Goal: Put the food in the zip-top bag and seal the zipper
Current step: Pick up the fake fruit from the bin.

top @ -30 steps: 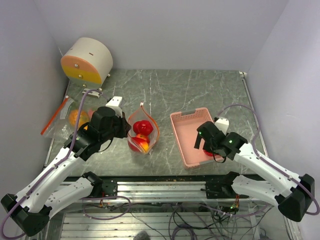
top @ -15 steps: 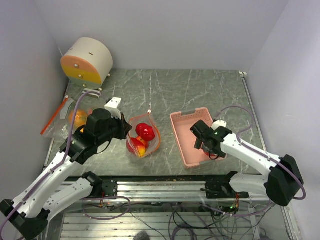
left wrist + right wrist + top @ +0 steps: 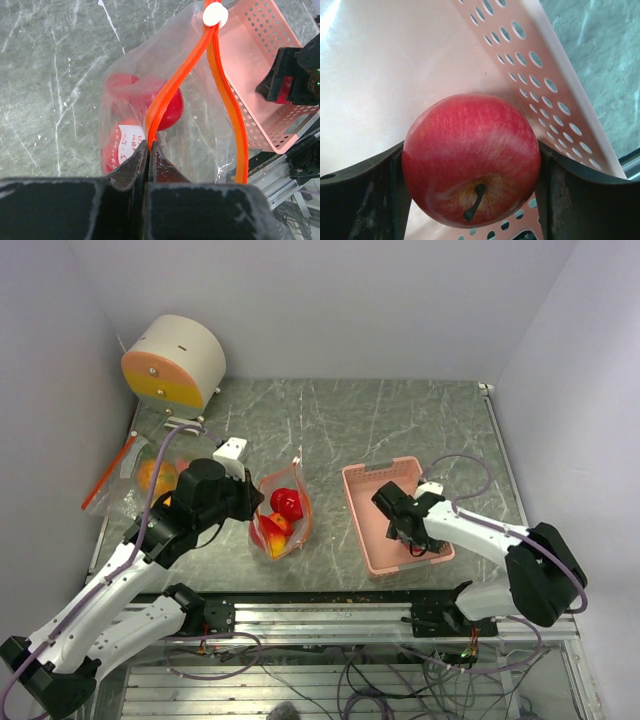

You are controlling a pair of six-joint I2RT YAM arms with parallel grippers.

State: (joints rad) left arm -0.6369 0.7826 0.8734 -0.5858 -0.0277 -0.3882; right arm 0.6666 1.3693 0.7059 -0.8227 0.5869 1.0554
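The clear zip-top bag (image 3: 280, 518) with an orange zipper rim stands between the arms. It holds a red fruit (image 3: 288, 503) and other red and yellow pieces. My left gripper (image 3: 254, 508) is shut on the orange zipper rim (image 3: 165, 95) at the bag's near side and holds it up; the white slider (image 3: 215, 15) sits at the far end. My right gripper (image 3: 408, 530) is inside the pink basket (image 3: 362, 525), shut on a red apple (image 3: 470, 145) held between both fingers.
A second bag with an orange fruit (image 3: 150, 477) lies at the left edge of the table. A round white and orange container (image 3: 175, 362) stands at the back left. The basket's perforated wall (image 3: 540, 75) is close to the right of the apple.
My right gripper has come down over the apple in the basket and just closed on it. My left gripper has kept its hold, and the bag has shifted slightly with its mouth narrower.
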